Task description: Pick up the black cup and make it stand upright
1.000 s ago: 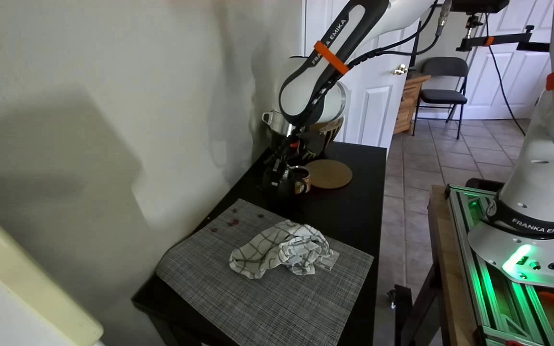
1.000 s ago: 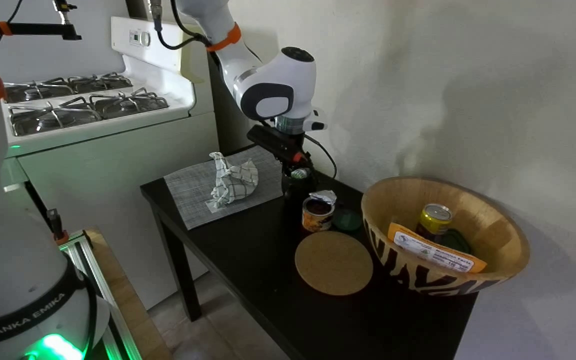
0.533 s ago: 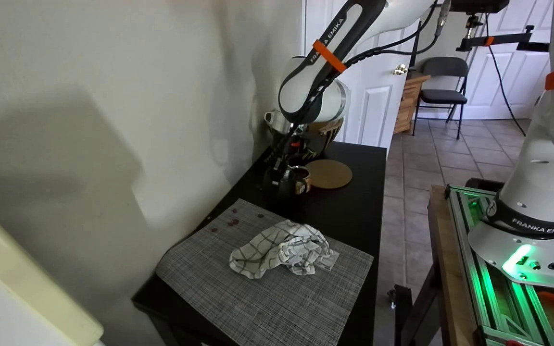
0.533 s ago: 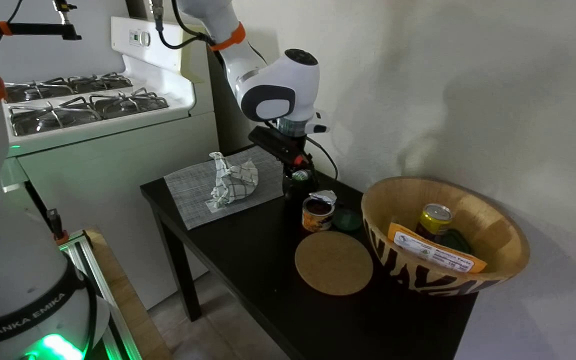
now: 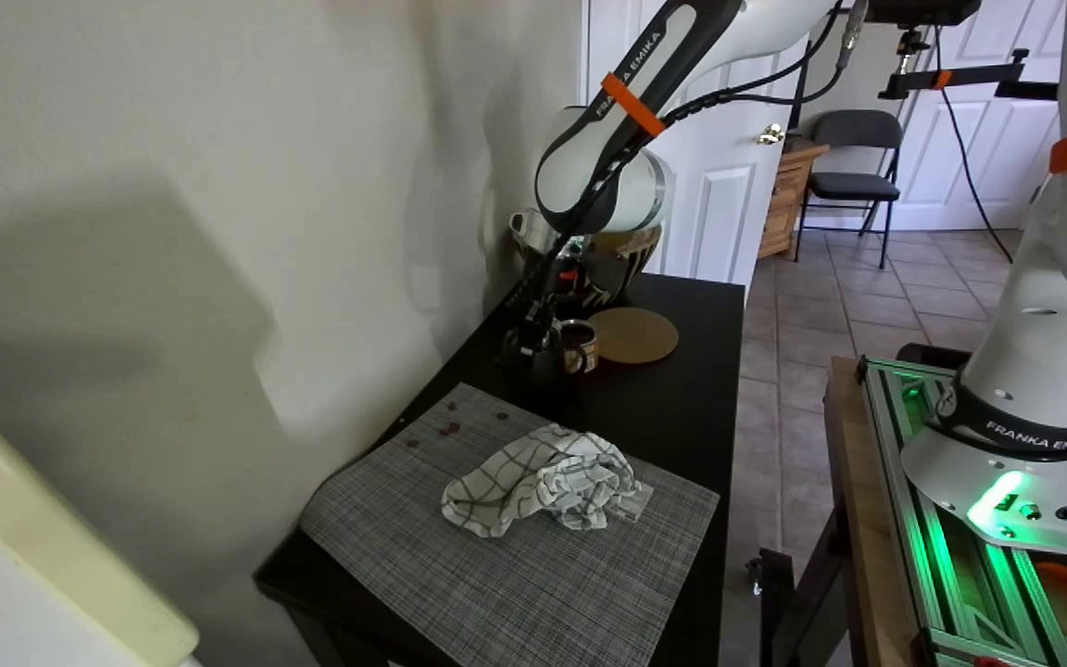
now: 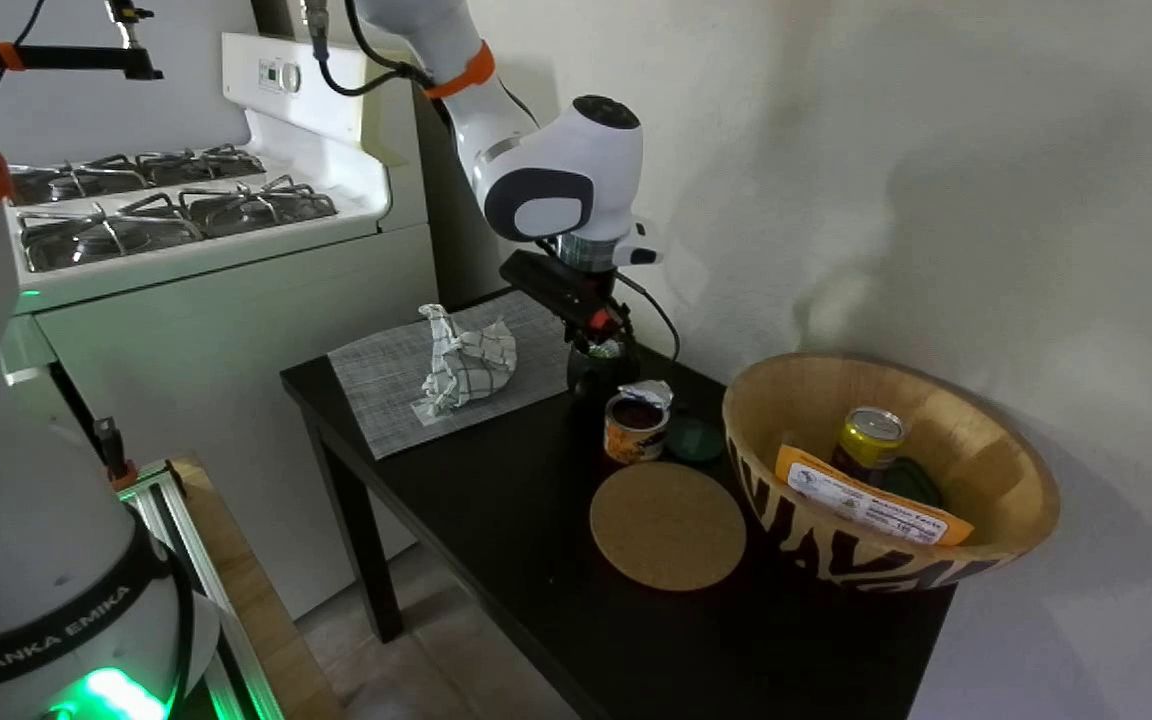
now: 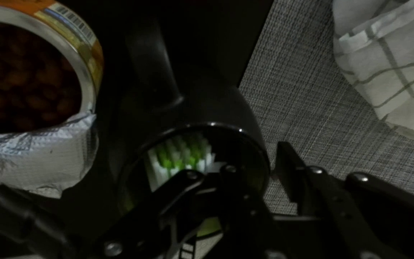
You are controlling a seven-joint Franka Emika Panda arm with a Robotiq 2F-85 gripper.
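The black cup (image 7: 207,104) is a plain dark mug with a handle, its round mouth facing my wrist camera. A white and green bristled thing (image 7: 178,158) shows inside it. In both exterior views the cup (image 6: 594,380) stands on the black table below my gripper and looks upright; it is very dark (image 5: 533,369) there. My gripper (image 7: 259,158) is open and straddles the cup's rim: one finger reaches over the mouth, the other is outside the wall with a small gap. The cup's base is hidden.
An open food can (image 6: 634,440) with a foil lid (image 7: 49,154) stands close beside the cup. A round tan board (image 6: 668,525), a green lid (image 6: 694,440) and the patterned bowl (image 6: 766,500) lie beyond. A checked cloth (image 5: 543,482) lies on the grey mat (image 5: 533,593). A wall runs behind.
My gripper has opened slightly at the cup's mouth. The other things have not visibly moved.
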